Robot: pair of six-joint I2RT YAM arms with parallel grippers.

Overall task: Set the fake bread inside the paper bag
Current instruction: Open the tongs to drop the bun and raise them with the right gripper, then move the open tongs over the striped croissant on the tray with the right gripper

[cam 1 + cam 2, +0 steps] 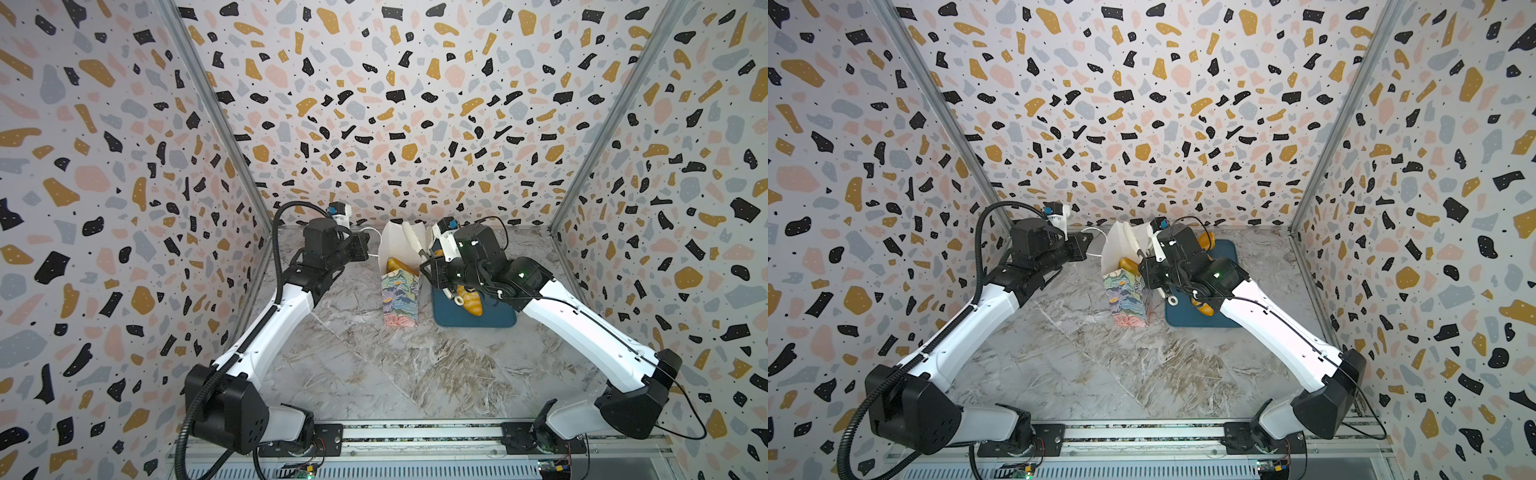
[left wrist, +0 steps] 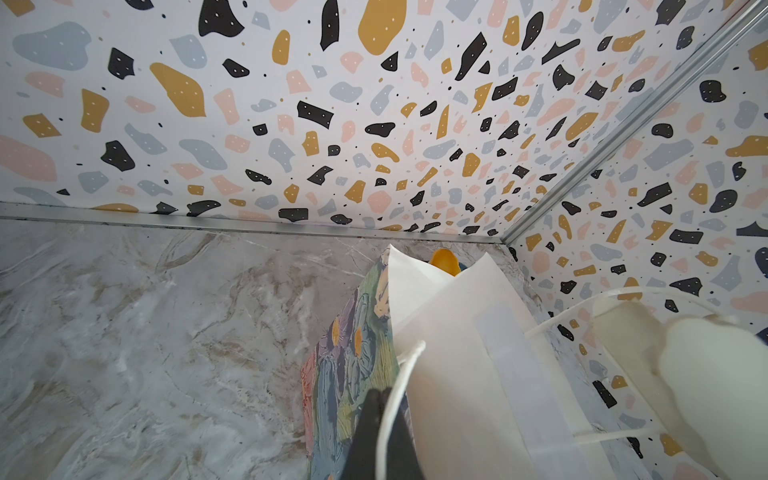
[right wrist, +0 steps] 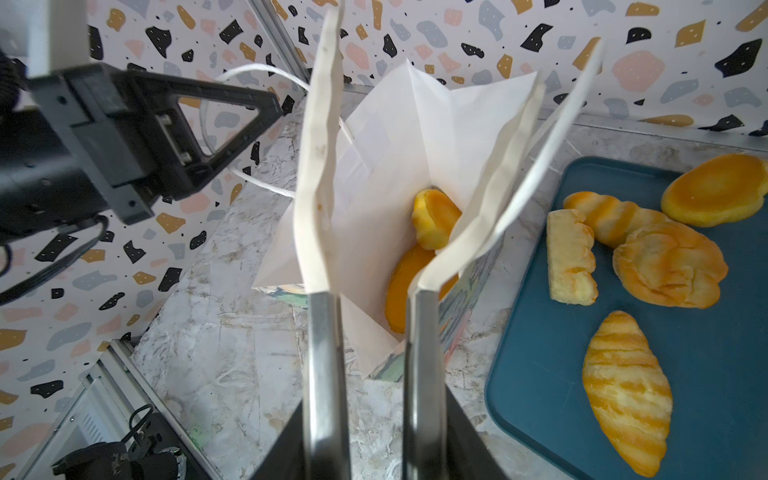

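No lettering, labels or numbers can be read — the paper bag [image 1: 400,297] shows only painted flowers.

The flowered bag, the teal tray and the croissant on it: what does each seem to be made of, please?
The tall flower-printed paper bag: matte paper, with crisp creases in its white lining. The flat dark teal rectangular tray: smooth plastic or silicone, faintly sheeny; I cannot tell which. The glossy golden-brown toy croissant: probably moulded foam or plastic, by its even shine.
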